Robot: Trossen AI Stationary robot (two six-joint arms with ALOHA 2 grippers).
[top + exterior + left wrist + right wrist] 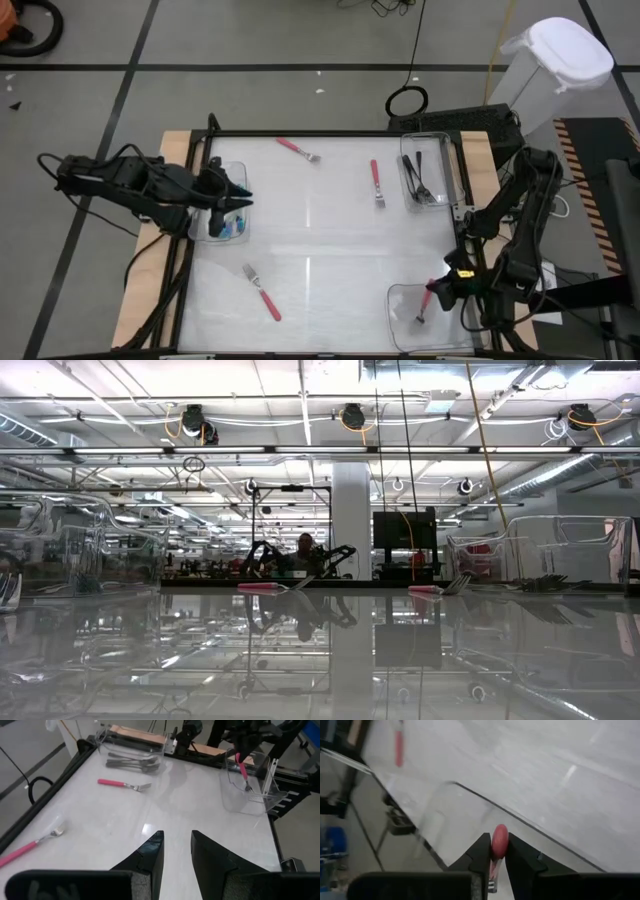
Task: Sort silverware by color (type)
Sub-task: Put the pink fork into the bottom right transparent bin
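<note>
Biggest risk right now is the drop. The right gripper [493,854] has a pink fork [498,840] by the end of its handle, tines hanging down over the near-right bin [405,322]. It looks like the fork sits close to the bin's wall, so if the fingers let go while it's swinging or tilted, it could clip the rim and end up on the table [320,240] instead of inside. The thin handle could also twist between the pads, since only its tip is pinched.

The right gripper's fingers are nearly together, closed on that handle with the pink end poking up between them. It's not touching the bin as far as the views show.

The left gripper [175,851] hangs over the left bin [236,175], where blue forks [238,224] lie. Its fingers stand a narrow gap apart with nothing between them.

Three more pink forks lie loose on the table: one far-left [297,149], one far-middle [376,182], one near-left [263,293]. The black forks [418,180] are in the far-right bin [446,160].
</note>
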